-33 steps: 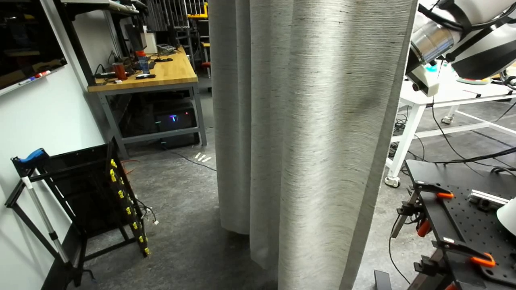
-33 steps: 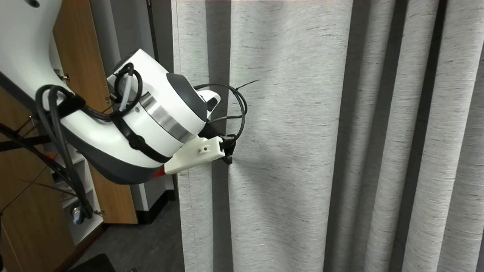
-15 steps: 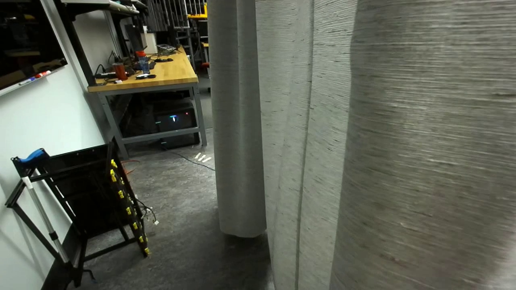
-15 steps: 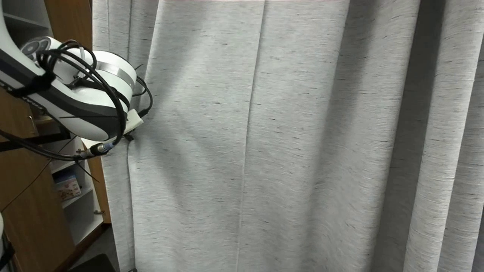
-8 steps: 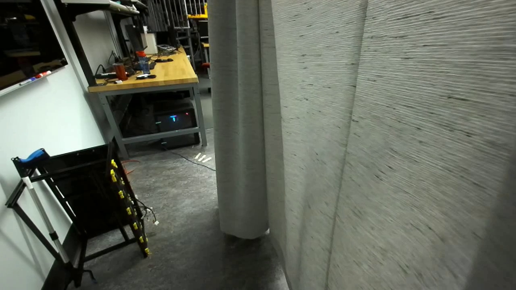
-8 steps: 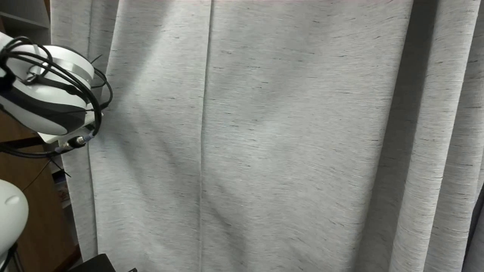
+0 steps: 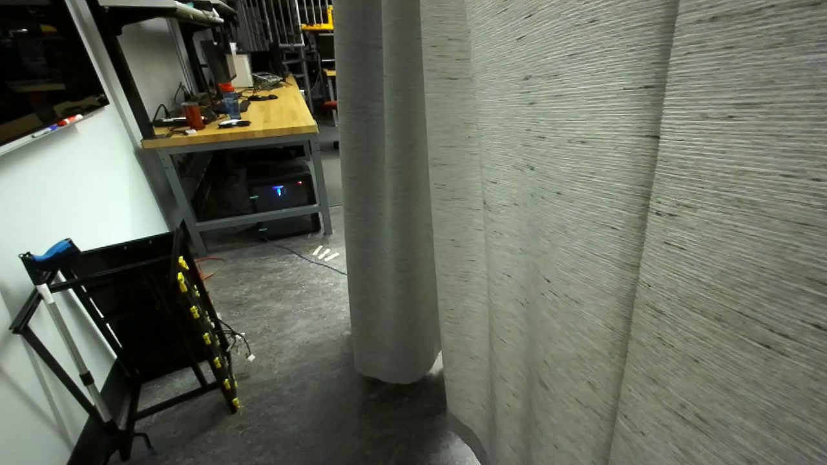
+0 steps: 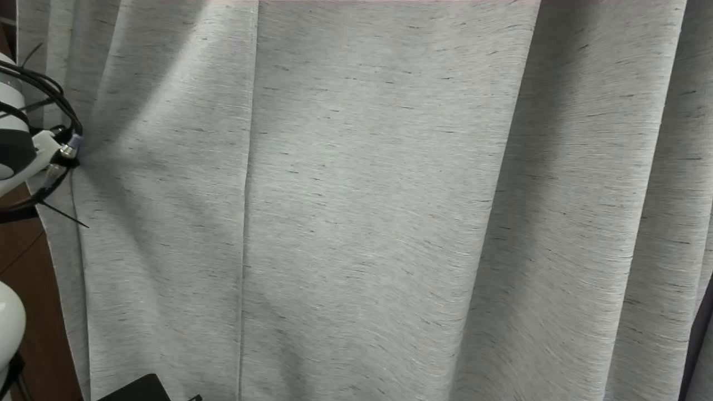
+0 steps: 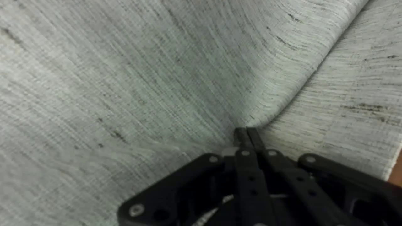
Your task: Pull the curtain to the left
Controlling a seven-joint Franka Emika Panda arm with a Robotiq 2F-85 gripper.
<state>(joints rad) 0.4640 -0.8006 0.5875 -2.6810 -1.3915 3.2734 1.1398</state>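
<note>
Grey woven curtain (image 8: 356,195), prob. soft, light & not slippery, has a fold (image 9: 292,84) nr its edge (image 9: 389,163) pinched by the gripper (image 9: 246,128), likely a gd hold pt.

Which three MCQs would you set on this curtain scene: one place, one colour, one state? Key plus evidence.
1. Where is the lit black box relative to the workbench?
A) on top
B) underneath
C) leaning on its side

2. What colour are the small fittings along the black frame?
A) green
B) white
C) yellow

3. How does the gripper stand at the curtain?
A) shut on it
B) wide open
C) shut, clear of it

Key:
1 B: an exterior view shows it low down, beneath the workbench.
2 C: those visible are bright yellow.
3 A: in the wrist view, jaws together, creases running to their tips.
</note>
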